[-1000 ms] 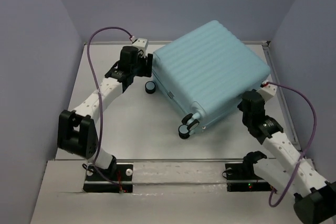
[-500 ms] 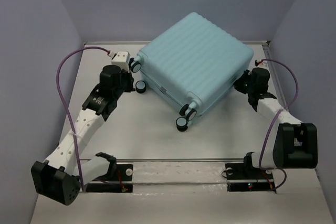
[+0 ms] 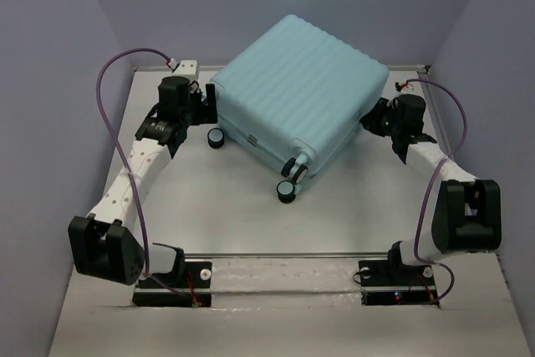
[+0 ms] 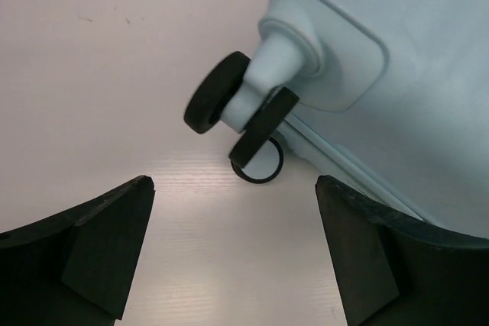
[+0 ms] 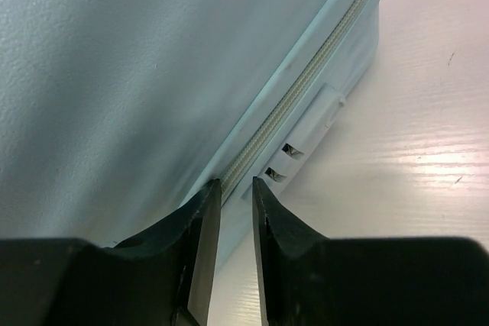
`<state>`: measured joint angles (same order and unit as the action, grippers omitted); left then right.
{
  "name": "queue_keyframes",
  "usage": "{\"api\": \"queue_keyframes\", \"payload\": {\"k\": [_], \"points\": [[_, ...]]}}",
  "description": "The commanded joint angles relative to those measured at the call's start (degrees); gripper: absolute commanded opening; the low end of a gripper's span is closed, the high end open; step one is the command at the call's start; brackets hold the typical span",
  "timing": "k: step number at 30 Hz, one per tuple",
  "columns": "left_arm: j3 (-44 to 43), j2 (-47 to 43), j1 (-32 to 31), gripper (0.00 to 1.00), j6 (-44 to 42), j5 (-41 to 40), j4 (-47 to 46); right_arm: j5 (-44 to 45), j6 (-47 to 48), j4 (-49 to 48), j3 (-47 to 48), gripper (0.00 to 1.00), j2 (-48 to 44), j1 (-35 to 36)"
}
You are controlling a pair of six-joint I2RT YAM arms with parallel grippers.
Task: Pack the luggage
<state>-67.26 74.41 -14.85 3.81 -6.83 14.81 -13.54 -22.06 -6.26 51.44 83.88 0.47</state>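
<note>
The luggage [image 3: 297,81] is a pale aqua ribbed hard-shell suitcase, lying closed and flat at the back of the table. My left gripper [image 3: 203,106] is at its left corner. In the left wrist view the left gripper [image 4: 233,182] stands wide open over bare table, just short of a black caster wheel [image 4: 218,104] on the luggage [image 4: 382,74]. My right gripper [image 3: 372,119] is at the right side. In the right wrist view the right gripper [image 5: 236,182] shows a narrow gap with nothing in it, its tips against the zipper [image 5: 306,82] beside the lock [image 5: 306,131].
Two more caster wheels [image 3: 287,191] stick out from the near corner of the suitcase. Purple walls close the table in on the left, back and right. A rail [image 3: 284,254] runs across the near edge by the arm bases.
The suitcase has slid left and back and turned a little. My left gripper has opened wide at the left corner wheel. My right gripper's jaws have parted slightly at the zipper.
</note>
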Motion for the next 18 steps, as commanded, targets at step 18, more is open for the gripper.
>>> {"api": "queue_keyframes", "payload": {"k": [18], "points": [[-14.7,18.1,3.5,0.89,-14.0,12.5,-3.5,-11.0,-0.3,-6.9,2.2,0.45,-2.6,1.9]]}}
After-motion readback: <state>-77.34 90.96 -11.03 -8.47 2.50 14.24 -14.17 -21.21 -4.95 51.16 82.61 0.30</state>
